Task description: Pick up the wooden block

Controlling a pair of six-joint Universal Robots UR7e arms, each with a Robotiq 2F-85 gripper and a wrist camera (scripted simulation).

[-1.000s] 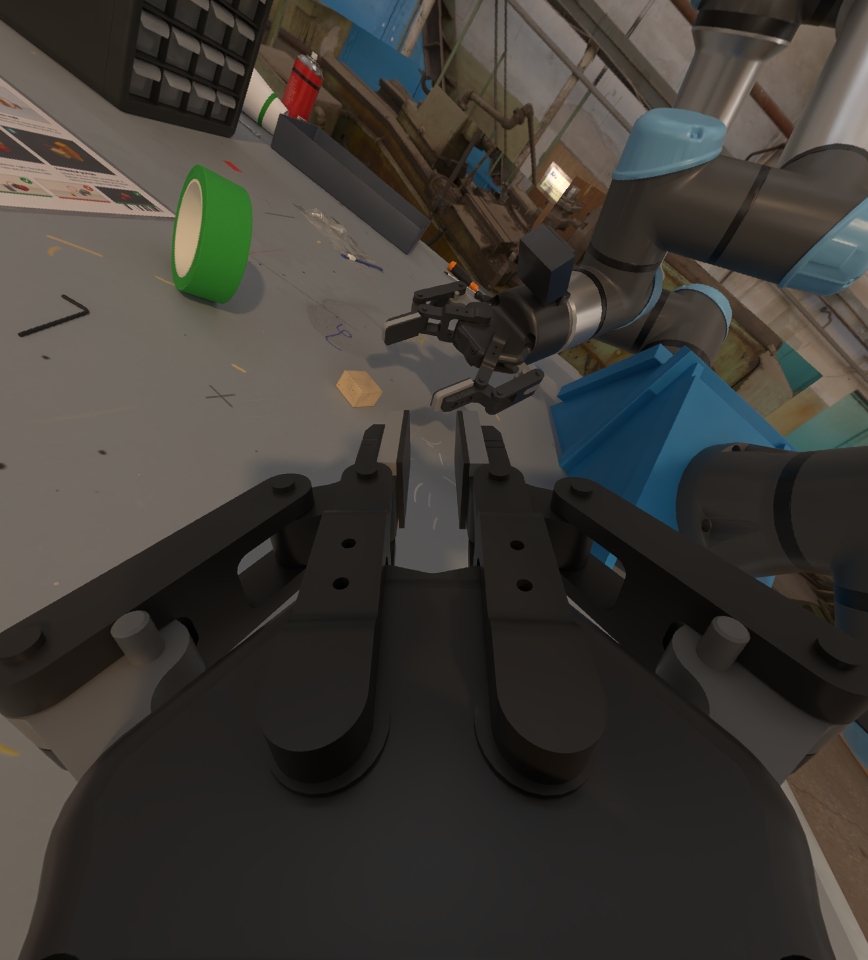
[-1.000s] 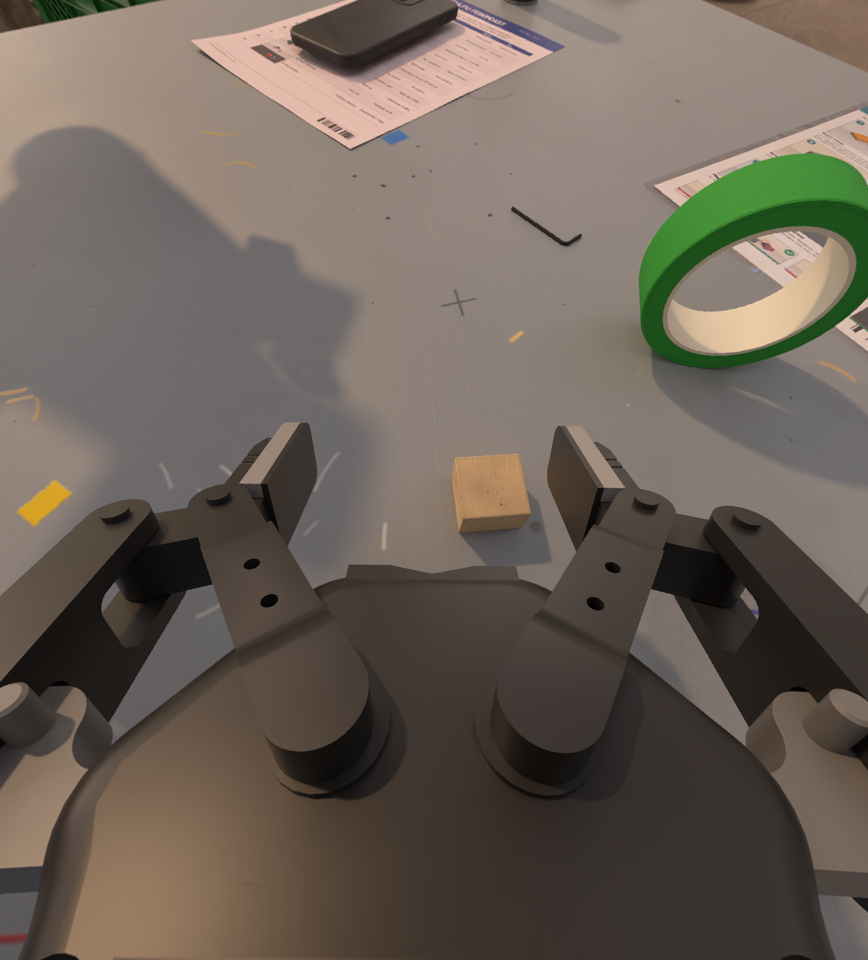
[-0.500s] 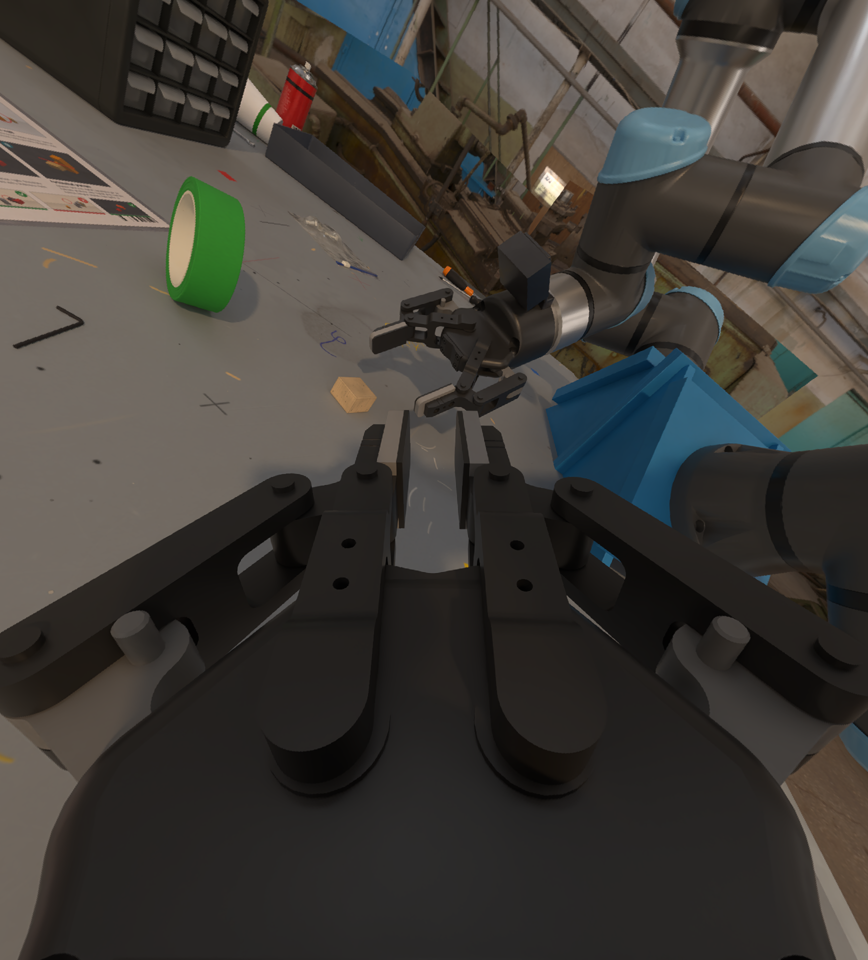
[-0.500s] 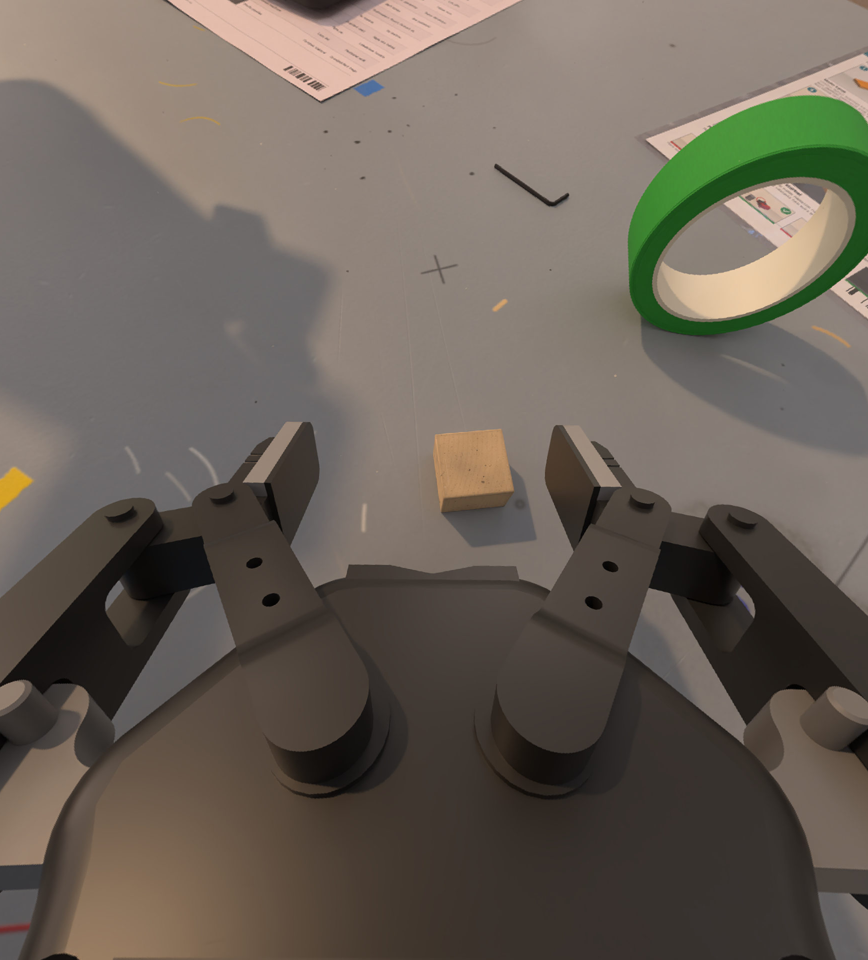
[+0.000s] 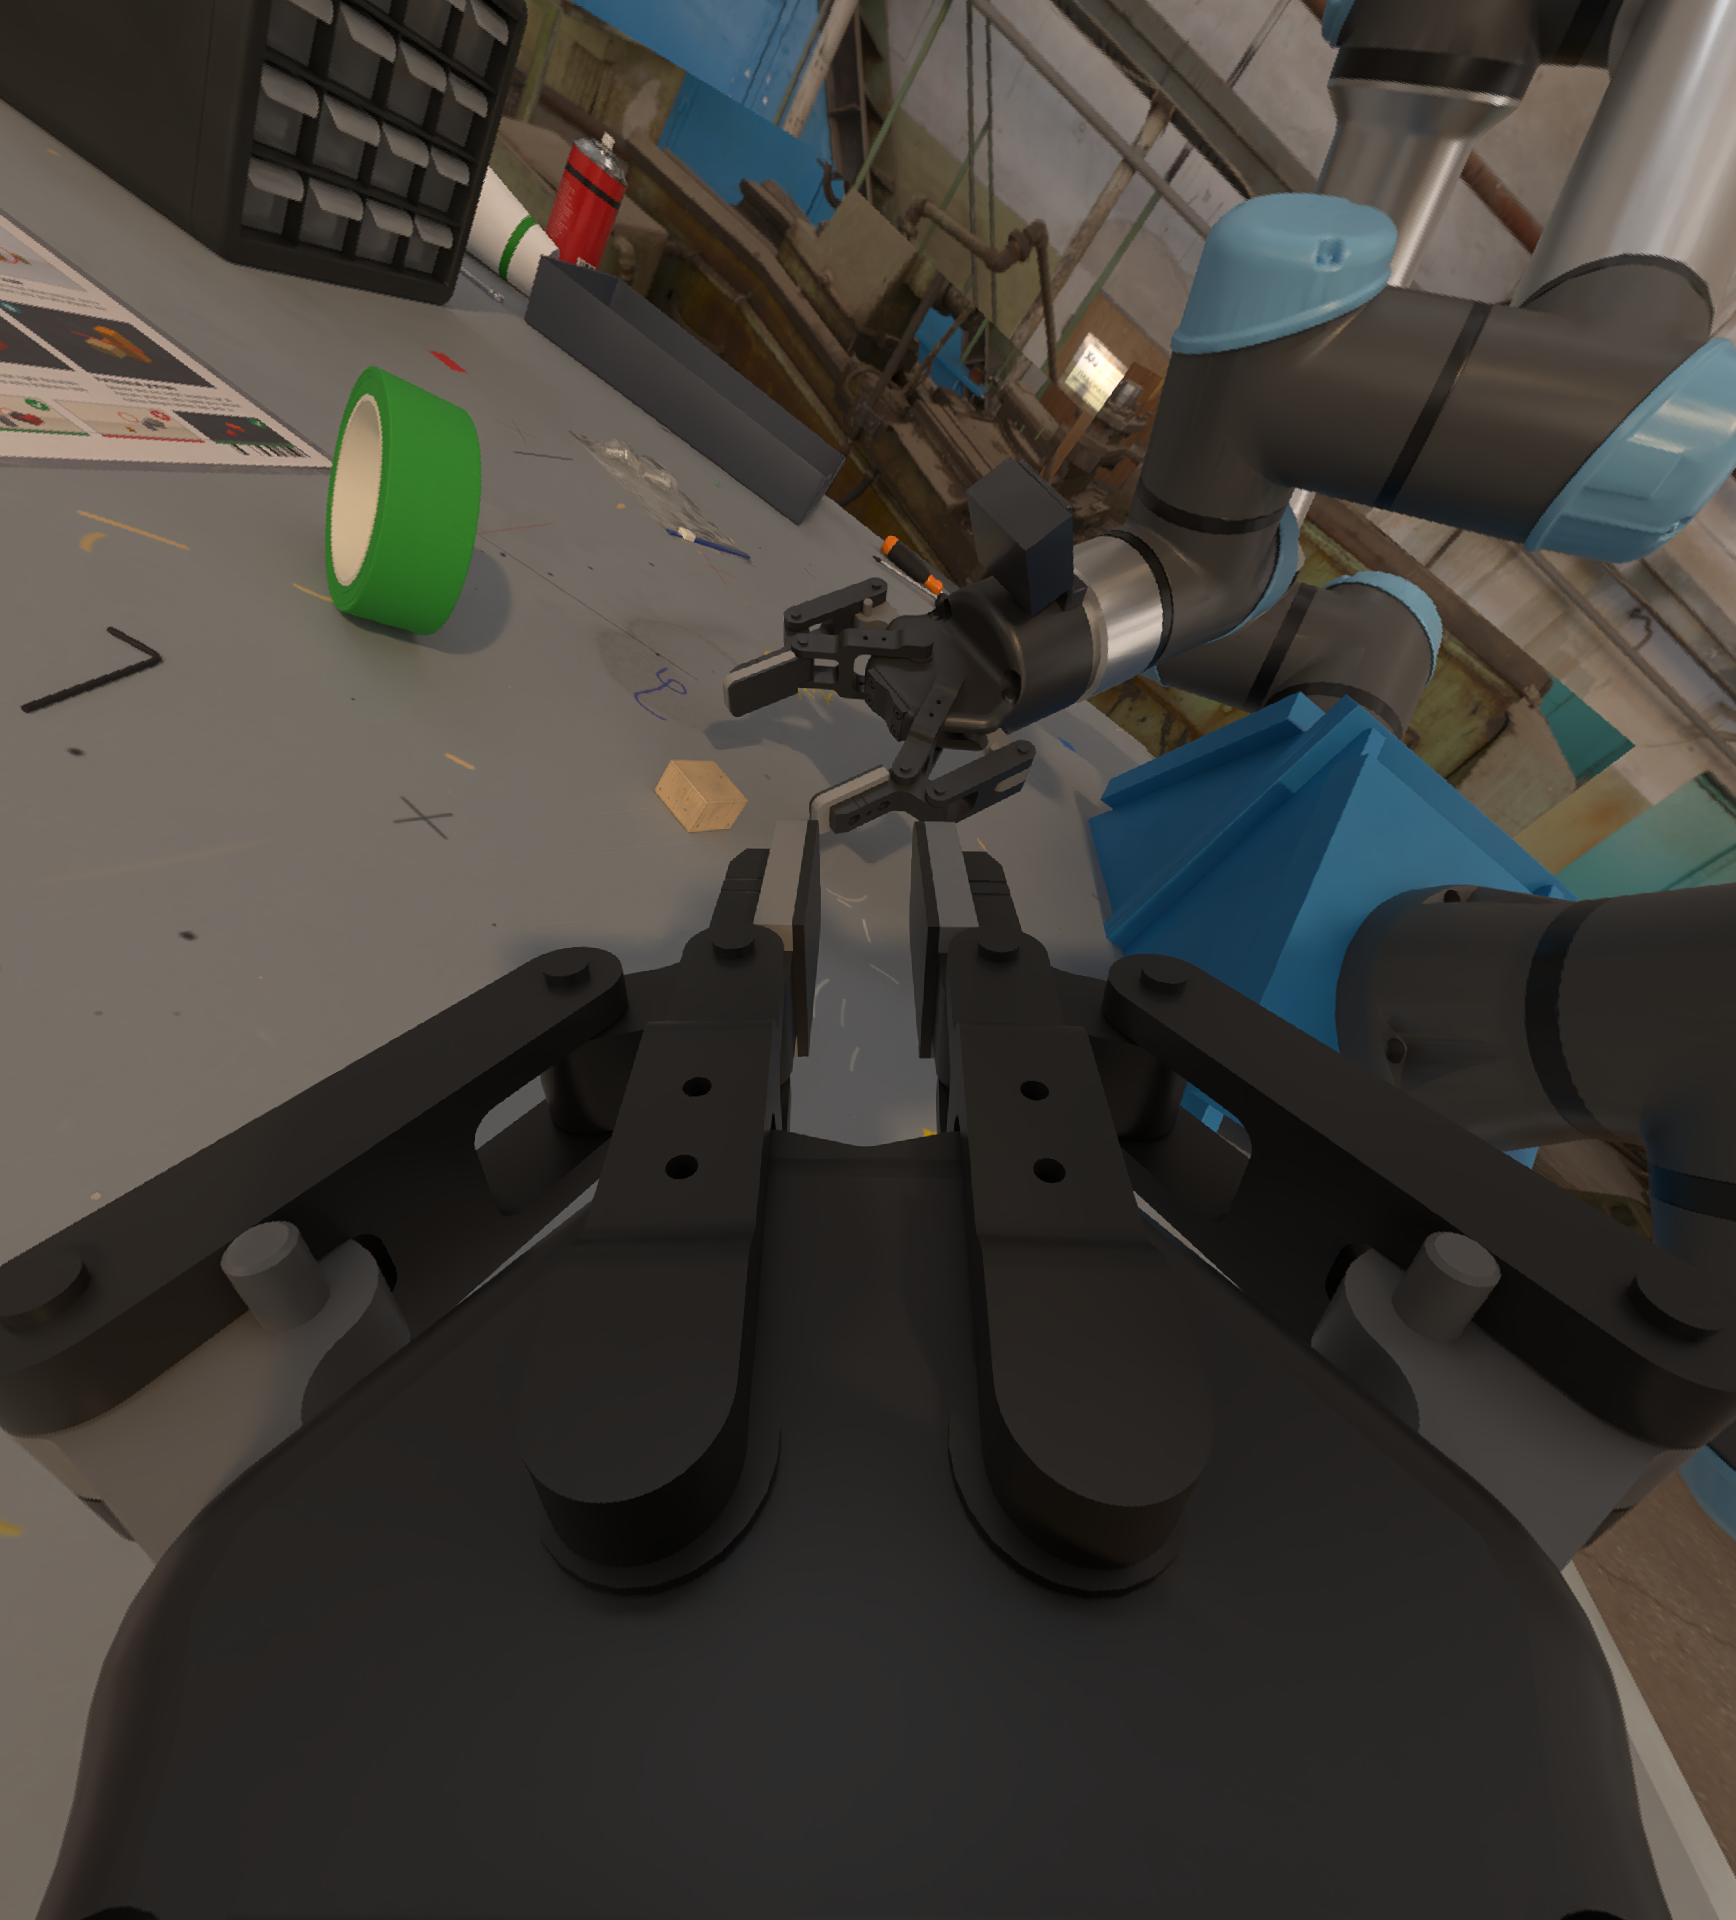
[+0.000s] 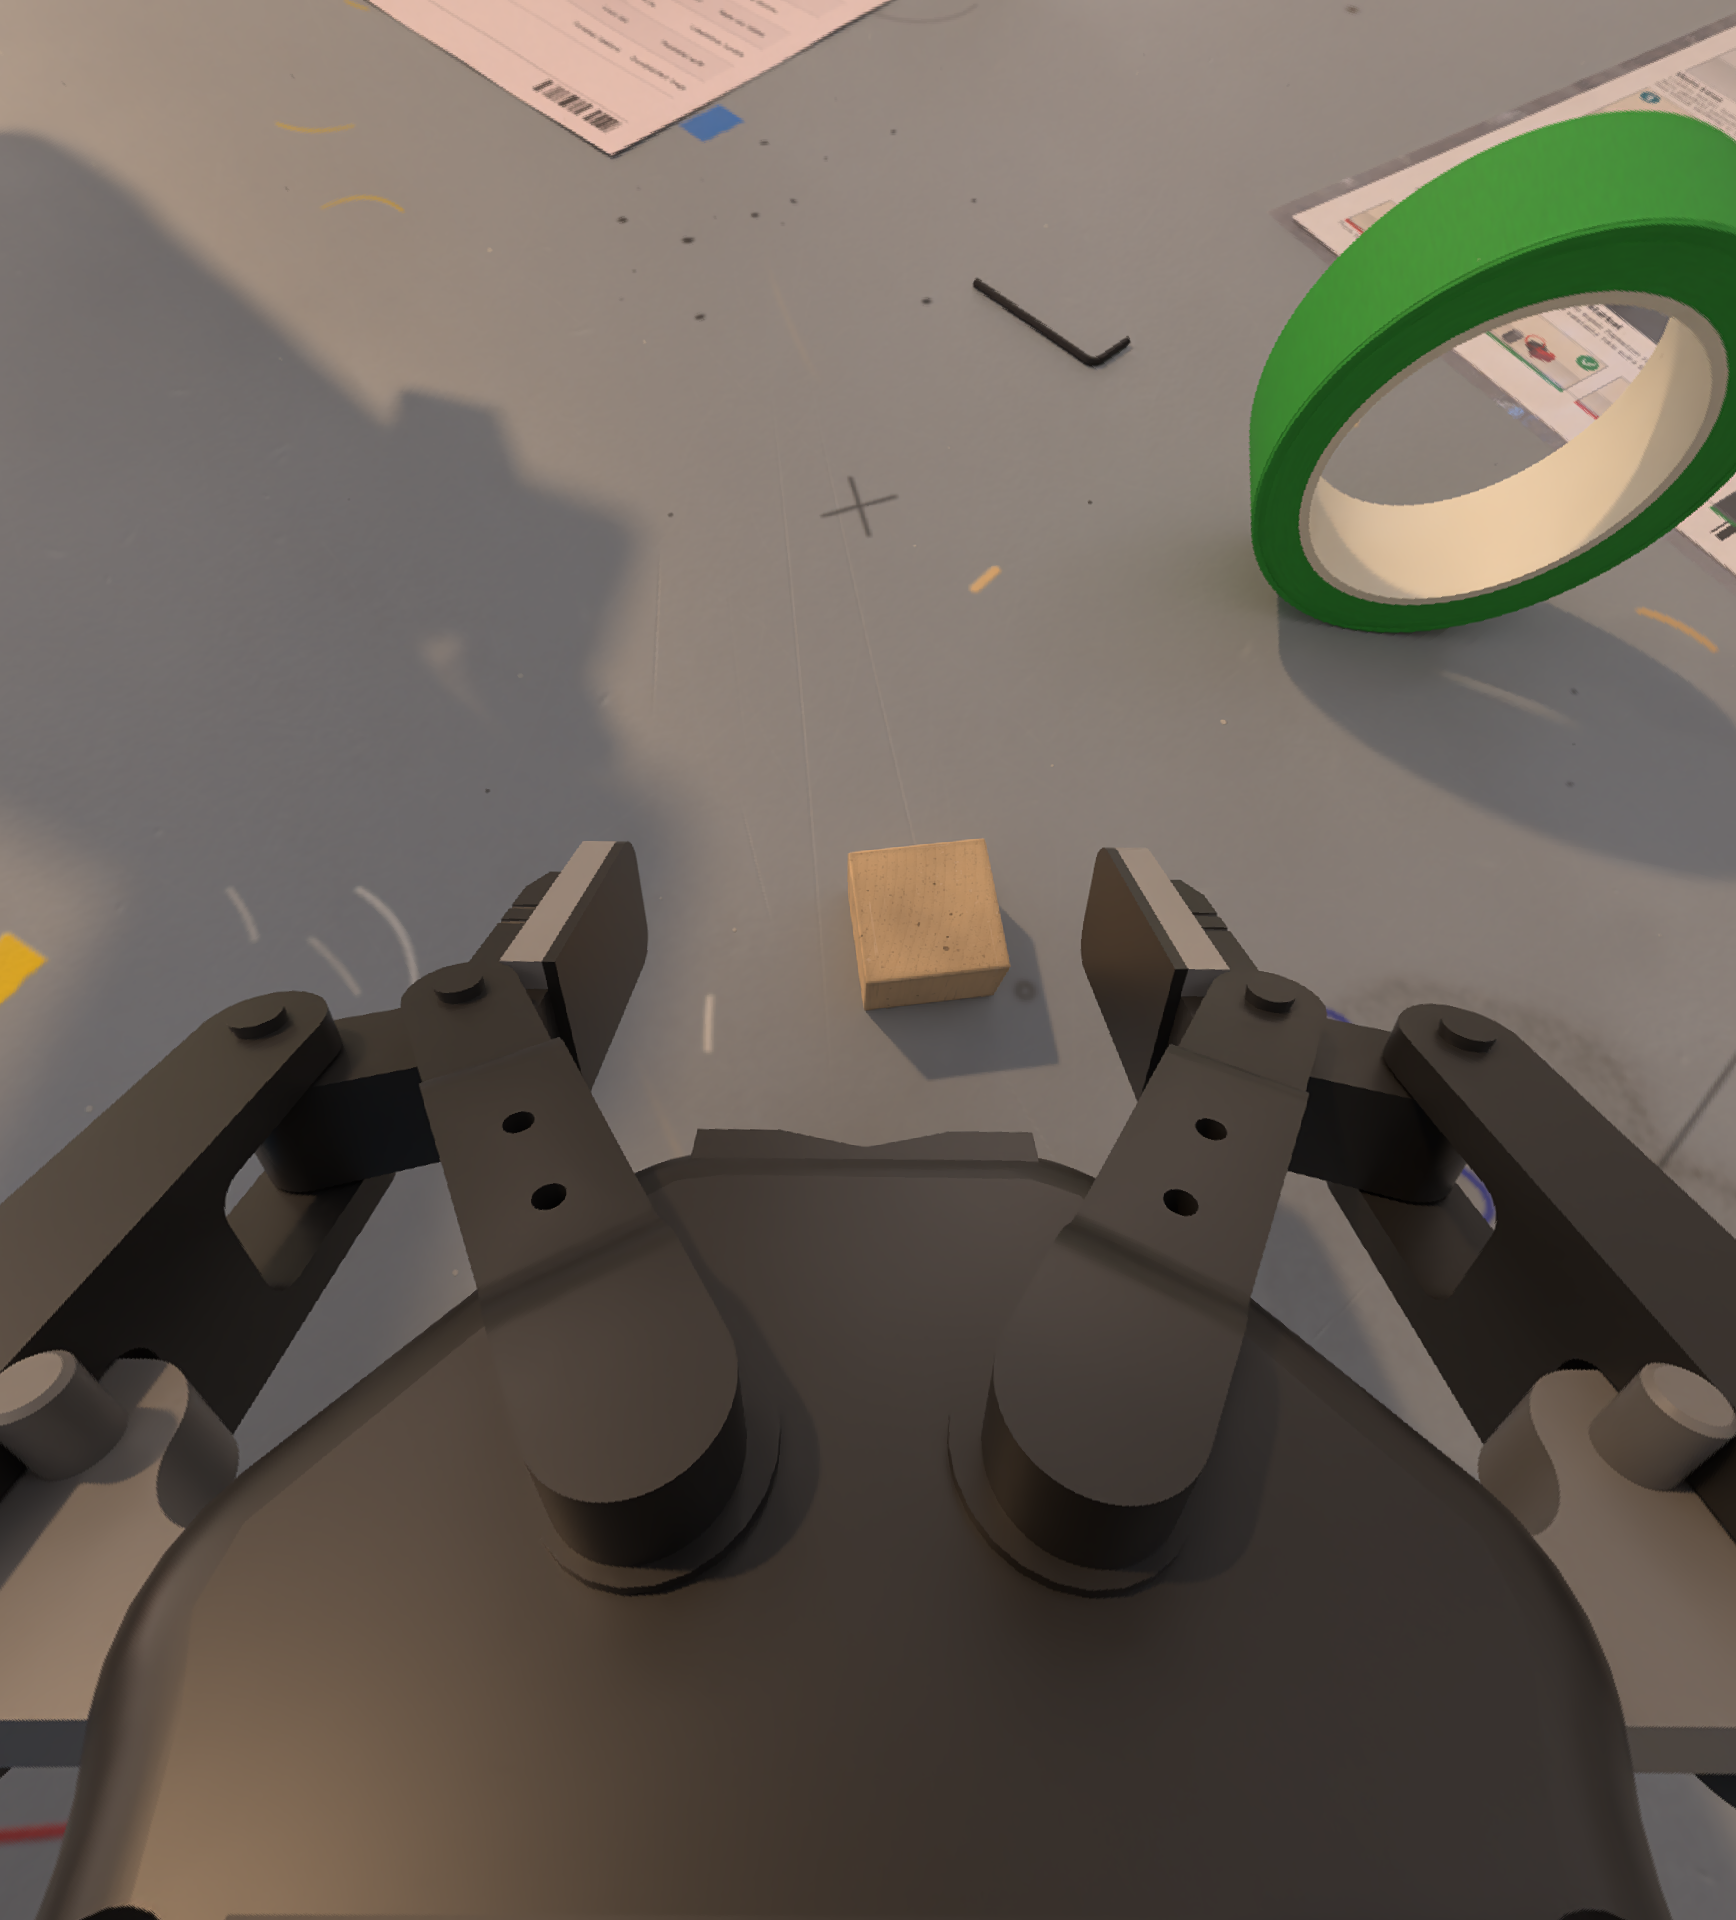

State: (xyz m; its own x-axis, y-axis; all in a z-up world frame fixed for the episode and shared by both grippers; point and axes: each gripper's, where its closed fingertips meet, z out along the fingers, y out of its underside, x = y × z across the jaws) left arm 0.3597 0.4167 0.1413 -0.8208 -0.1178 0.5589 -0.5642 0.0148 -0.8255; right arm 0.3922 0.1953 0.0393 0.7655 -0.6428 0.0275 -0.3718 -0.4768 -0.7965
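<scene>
Right gripper [image 6: 864,914] wide open, empty, advanced: wooden block [image 6: 926,923] now between fingertips.

Green tape roll [image 6: 1529,364] upright, hex key [image 6: 1049,324] near.

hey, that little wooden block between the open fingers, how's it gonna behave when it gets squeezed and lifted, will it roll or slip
The wooden block looks like a rigid cube with flat faces, so it should sit still rather than roll. It probably won't deform when the right hand closes. Its small size suggests it is light, though it lies nearer one finger and may slide a little as the fingers close.
</scene>
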